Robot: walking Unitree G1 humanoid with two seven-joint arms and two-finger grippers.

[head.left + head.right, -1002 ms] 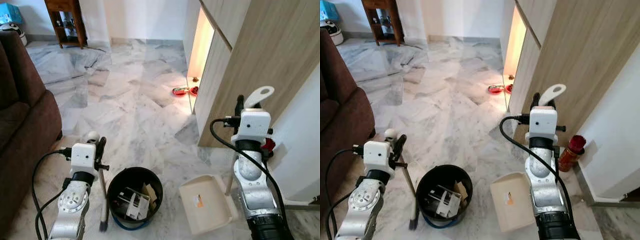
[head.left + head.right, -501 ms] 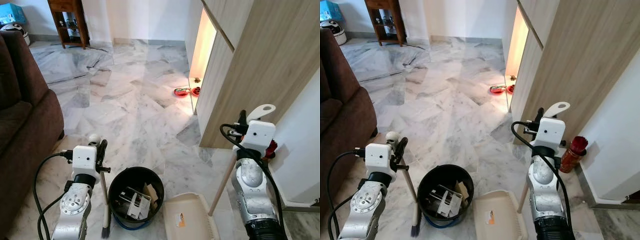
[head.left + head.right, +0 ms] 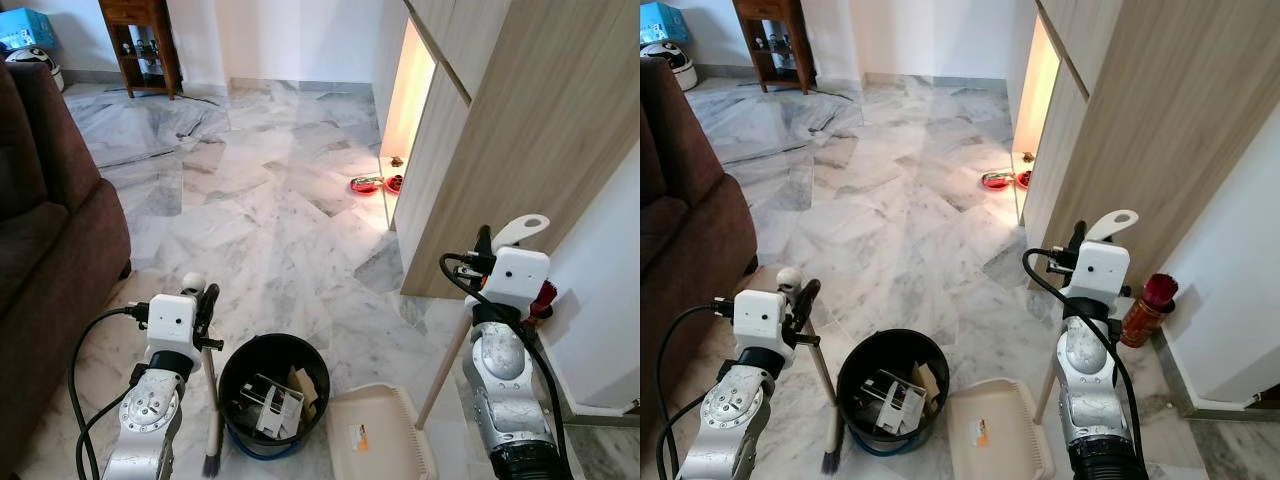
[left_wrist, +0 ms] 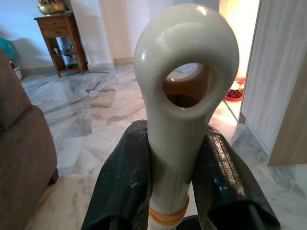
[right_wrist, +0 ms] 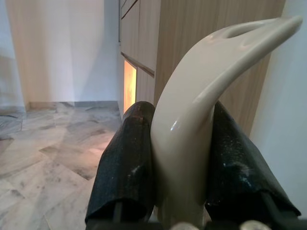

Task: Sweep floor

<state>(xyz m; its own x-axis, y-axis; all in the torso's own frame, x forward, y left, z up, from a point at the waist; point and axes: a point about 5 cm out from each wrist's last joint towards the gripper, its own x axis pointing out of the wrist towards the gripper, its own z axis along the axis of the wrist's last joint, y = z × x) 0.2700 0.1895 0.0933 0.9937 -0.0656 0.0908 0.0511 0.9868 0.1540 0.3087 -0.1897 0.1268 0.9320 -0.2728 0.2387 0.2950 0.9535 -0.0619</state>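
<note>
one broom, one dustpan, one black bin, one sofa, one red bottle

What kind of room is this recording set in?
Most likely a home living area: a brown sofa stands on a marble floor, with a wooden side table at the far wall and a wood-panelled cabinet beside pet bowls.

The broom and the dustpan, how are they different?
The broom is in the left gripper, on the left of the black bin; the dustpan is in the right gripper, on the bin's right. The broom ends in a dark, narrow brush; the dustpan ends in a wide cream tray lying on the floor. The broom's handle top is a round loop; the dustpan's is a curved hook. Both are cream with long handles.
</note>
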